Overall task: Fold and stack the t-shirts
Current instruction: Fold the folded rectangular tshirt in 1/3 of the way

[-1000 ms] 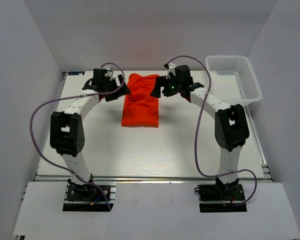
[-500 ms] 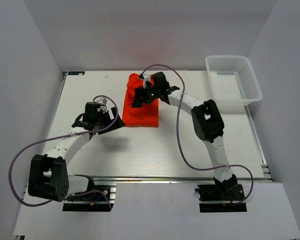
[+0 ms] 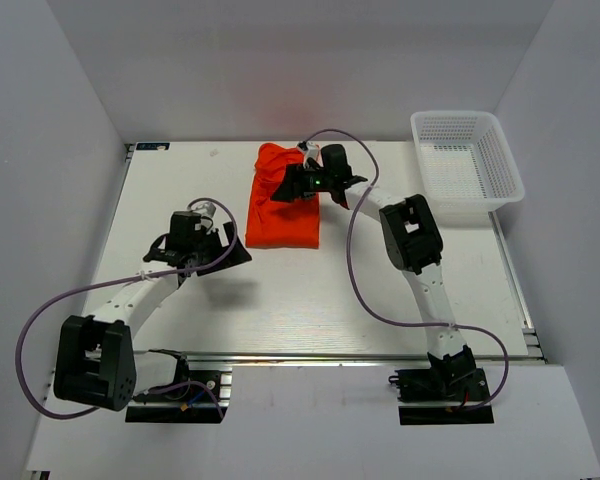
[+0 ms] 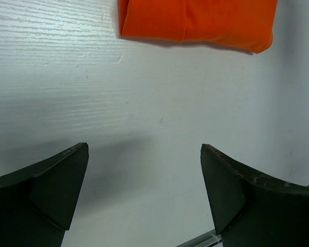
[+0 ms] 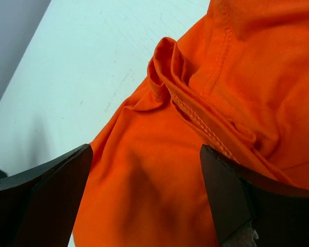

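T-shirt (image 3: pixel 283 212): far-centre on the white table (image 3: pixel 280 300), folded to a narrow strip, far end bunched and ridged, not flat.
Right gripper (image 5: pixel 144 149): spread wide, holding nothing, hanging right over that bunched far end, stitched hem (image 5: pixel 195 110) showing between the fingers.
Left gripper (image 4: pixel 144 148): wide open too, empty, over the tabletop just short of the shirt's near edge.
Risk one: closing on the ridge probably pinches a single loose layer, so the fold drags open and the strip skews.
Risk two: pulling with the right alone, left off the cloth, likely slides the soft fabric across the smooth top instead of folding it.
Risk three: purple cable (image 3: pixel 350 265) looping beside the shirt's right edge, could brush it on a sweep.
Around: white mesh basket (image 3: pixel 500 165) at the far right corner, well apart from the shirt.
In the way: nothing between either gripper and the cloth.
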You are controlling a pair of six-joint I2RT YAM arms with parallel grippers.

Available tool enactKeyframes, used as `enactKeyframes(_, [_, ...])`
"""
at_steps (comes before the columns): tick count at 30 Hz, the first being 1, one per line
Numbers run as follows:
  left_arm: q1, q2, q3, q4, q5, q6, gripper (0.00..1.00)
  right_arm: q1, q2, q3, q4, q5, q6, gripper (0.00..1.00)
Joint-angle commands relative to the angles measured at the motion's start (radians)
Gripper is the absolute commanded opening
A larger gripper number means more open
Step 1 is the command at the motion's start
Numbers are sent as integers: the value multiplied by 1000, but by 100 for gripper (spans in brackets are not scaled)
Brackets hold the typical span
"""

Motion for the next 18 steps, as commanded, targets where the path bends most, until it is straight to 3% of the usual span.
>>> enactKeyframes(1, [-2, 26, 31, 32, 18, 30, 100, -2, -42, 61, 2, -77, 37, 90])
enactKeyframes(3, [-2, 60, 49, 46, 18, 30, 100, 5, -73, 119, -99, -77, -18, 90])
enactKeyframes(6, [-2, 105, 86, 70, 18, 40, 100, 9, -196, 75, -144, -4, -72, 90])
enactKeyframes(11, [-2, 227, 160, 104, -11, 59, 100, 2, -452, -288, -142, 157, -120, 90])
enactKeyframes(13, [-2, 269, 181, 116, -23, 70, 100, 1, -520, -446, -153, 289, -120, 90])
enactKeyframes(18, [-2, 407, 273, 110, -23, 92, 100, 1, -621, -620, -196, 375, -117, 90])
